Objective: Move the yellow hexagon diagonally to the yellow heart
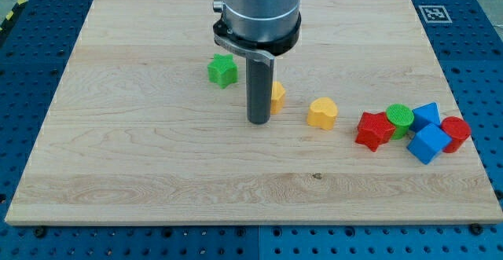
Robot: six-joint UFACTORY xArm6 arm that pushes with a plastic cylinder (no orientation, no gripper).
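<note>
Nearest the view's bottom the wooden board (157,189) carries nothing. A little farther up, at the view's right, sits a tight cluster: a red star (374,130), a green cylinder (399,118), two blue blocks (428,142) whose shapes are hard to make out, and a red block (456,130) at the far right end.

On about the same line, toward the middle, the yellow heart (322,113) stands alone, apart from the cluster. Left of it the arm's dark rod comes down, and the tip (258,122) rests on the board. There is no gripper here, so nothing opens or closes; the rod simply presses against things.

The yellow hexagon (277,95) peeks out just behind the rod on its right side, touching it or very nearly so, and partly hidden. It lies up and to the right of the tip, while the heart lies down and to the right of the hexagon. So a push from the current side would likely drive the hexagon away from the heart; the tip probably needs to get round to the hexagon's upper left first.

Farthest back, left of the rod, stands a green star (222,71), well clear.
</note>
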